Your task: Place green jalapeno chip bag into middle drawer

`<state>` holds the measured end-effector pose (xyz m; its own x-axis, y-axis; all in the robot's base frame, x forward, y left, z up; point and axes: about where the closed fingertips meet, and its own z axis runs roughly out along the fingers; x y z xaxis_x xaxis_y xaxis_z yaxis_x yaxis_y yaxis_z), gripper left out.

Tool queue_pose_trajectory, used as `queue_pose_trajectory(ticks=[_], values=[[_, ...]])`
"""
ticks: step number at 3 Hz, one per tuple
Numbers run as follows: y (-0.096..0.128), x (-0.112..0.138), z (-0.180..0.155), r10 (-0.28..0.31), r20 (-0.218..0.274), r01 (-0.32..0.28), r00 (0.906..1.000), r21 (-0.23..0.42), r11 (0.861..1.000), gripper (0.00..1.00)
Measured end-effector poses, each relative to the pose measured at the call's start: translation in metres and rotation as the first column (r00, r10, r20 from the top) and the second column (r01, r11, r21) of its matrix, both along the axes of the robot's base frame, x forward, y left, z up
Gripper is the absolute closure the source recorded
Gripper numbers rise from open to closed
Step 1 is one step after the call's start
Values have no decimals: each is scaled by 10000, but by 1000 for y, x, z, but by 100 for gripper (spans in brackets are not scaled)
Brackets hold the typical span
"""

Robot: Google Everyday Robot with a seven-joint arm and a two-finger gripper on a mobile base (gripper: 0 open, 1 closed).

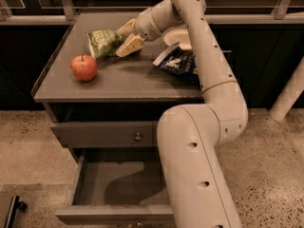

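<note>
A crumpled green bag [102, 42] with white lettering lies at the back of the desk [118, 83], its right edge between the spread fingers of the gripper [125, 36], which has not closed on it. An apple [84, 67] sits just left, a blue bag [178, 63] right. Below, the open drawer [114, 182] is partly blocked by the arm [194, 165]

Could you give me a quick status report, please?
Gripper at green jalapeno chip bag, jaws open. Bag on countertop. Middle drawer open. Red apple beside bag.
</note>
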<state>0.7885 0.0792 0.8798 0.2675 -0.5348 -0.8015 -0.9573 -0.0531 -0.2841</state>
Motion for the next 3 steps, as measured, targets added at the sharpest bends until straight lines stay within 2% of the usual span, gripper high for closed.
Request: queue_pose_trajectory(ticks=[2,3], values=[[0,0,0,0,0,0,10000,0,10000,87],[0,0,0,0,0,0,10000,0,10000,100]])
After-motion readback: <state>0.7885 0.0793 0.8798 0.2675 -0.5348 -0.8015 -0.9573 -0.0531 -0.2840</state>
